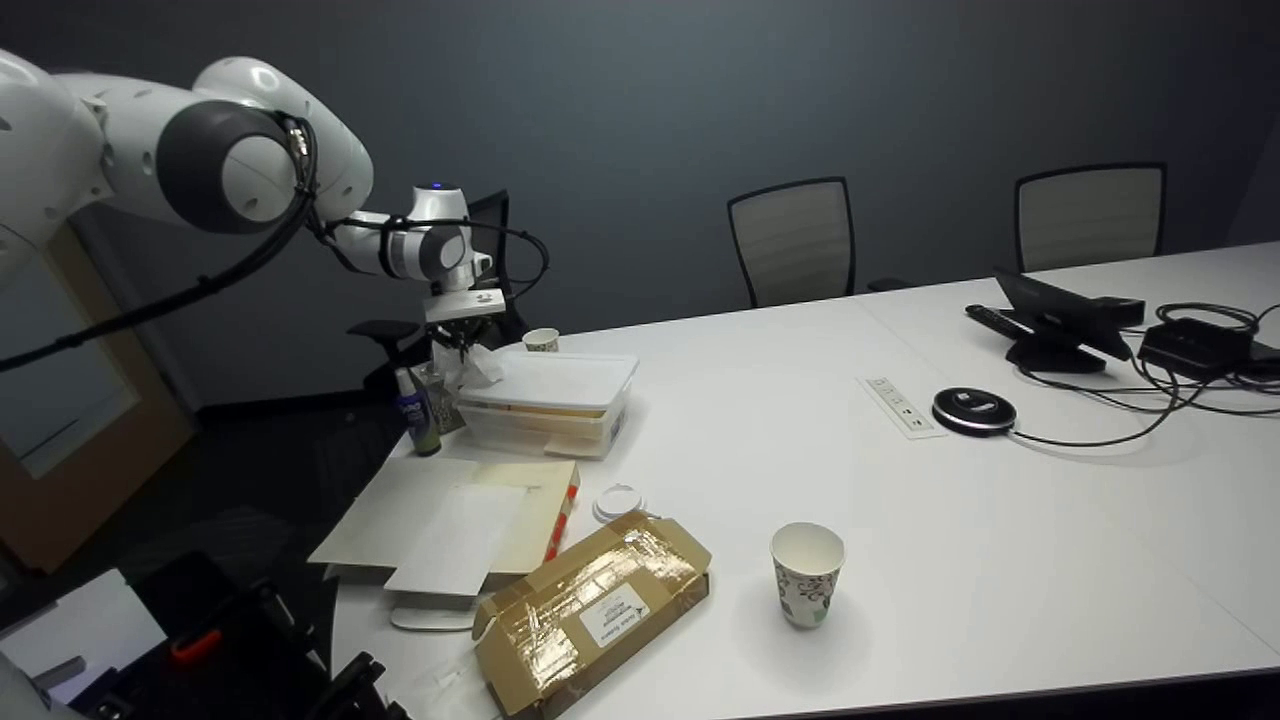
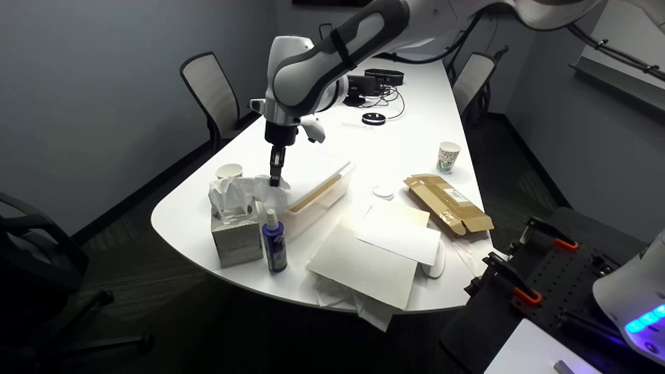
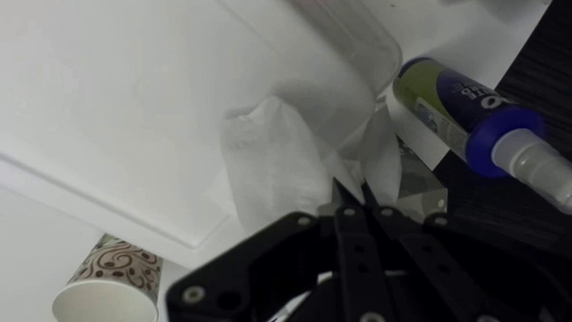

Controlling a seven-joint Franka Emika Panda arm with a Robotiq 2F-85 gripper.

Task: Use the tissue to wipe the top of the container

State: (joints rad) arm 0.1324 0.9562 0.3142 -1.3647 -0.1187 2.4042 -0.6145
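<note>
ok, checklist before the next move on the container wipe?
1. Tissue gripped: ok, pinched between the fingers.
2. Tissue touching the container top: cannot tell; it overlaps one end of the lid in view.
3. Tissue free of the tissue box: cannot tell; it seems to meet the sheet sticking up there.
4. Spray bottle upright: ok, beside the tissue box.
5. Nearby paper cup out of the way: probably not ok; it stands close beside the container, could get bumped.

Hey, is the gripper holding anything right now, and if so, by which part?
Yes, the tissue: the gripper pinches a gathered fold of it; a wider part spreads over the container's lid.
</note>
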